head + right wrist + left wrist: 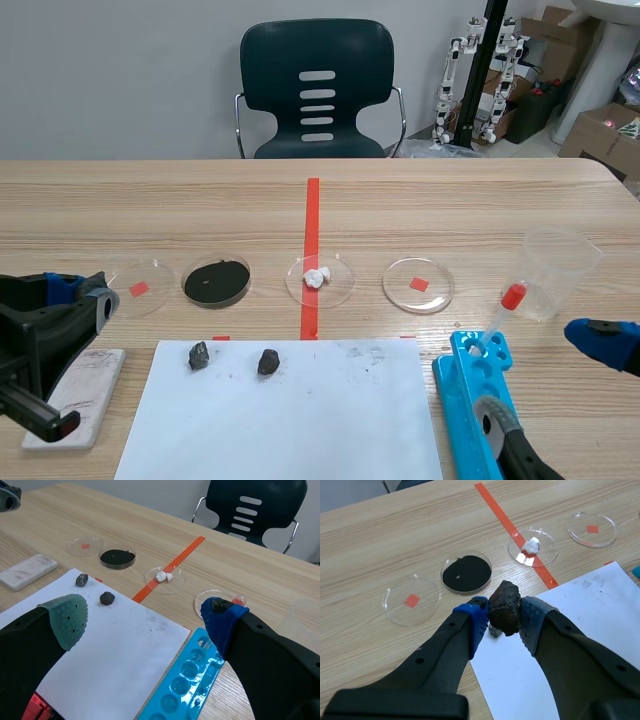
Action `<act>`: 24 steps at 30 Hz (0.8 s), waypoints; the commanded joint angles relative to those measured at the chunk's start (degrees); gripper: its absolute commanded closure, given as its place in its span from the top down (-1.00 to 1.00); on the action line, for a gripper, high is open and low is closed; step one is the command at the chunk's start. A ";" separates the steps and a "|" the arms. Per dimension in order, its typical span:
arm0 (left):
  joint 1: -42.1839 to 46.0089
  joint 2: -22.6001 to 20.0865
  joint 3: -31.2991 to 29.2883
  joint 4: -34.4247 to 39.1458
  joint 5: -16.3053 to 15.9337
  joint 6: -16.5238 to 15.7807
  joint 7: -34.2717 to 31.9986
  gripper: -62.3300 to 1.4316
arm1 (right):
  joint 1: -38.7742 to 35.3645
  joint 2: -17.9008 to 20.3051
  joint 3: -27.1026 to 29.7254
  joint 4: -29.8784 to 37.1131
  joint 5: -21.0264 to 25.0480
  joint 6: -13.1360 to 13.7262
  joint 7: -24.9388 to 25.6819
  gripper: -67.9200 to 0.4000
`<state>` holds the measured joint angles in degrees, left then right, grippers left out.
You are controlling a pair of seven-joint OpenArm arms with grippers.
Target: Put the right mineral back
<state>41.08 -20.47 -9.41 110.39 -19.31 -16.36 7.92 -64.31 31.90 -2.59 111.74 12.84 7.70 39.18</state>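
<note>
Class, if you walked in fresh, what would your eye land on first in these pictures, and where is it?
The rough dark mineral clamped in the left gripper, near the white paper and its edge. Then the black-filled dish in the row beyond the paper, beside one holding white lumps.

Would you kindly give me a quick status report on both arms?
Left tool shut on dark mineral. Right tool open, empty. Two other minerals lie on the paper; nothing blocks the petri dishes.

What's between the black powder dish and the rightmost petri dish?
A clear dish holding white lumps, sitting on the red tape line; the scene view shows it.
</note>
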 commanded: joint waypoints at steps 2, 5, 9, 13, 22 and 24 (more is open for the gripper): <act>-0.20 -0.24 -0.26 0.66 -0.55 0.17 -0.83 -0.50 | 0.52 -0.02 0.66 0.33 0.20 -0.20 1.09 0.40; -0.68 -1.14 0.11 0.66 -1.11 0.17 -0.39 -0.50 | 0.52 -0.02 0.66 0.33 0.20 -0.20 1.09 0.40; -4.46 -5.90 3.80 0.55 -4.92 0.17 6.14 -0.50 | 0.52 -0.02 0.66 0.33 0.20 -0.20 1.09 0.40; -10.56 -11.87 10.14 -0.46 -8.33 1.73 10.58 -0.50 | 0.52 -0.02 0.66 0.33 0.20 -0.20 1.07 0.40; -28.94 -13.79 26.47 -6.67 -14.16 14.49 20.13 -0.49 | 0.52 -0.02 0.66 0.33 0.20 -0.20 1.07 0.40; -32.92 -13.33 30.27 -8.76 -16.20 16.92 21.31 -0.49 | 0.52 -0.02 0.66 0.33 0.22 -0.20 1.09 0.40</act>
<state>9.06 -34.83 20.45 101.51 -34.89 0.10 29.78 -64.31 31.90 -2.59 111.74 12.82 7.70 39.18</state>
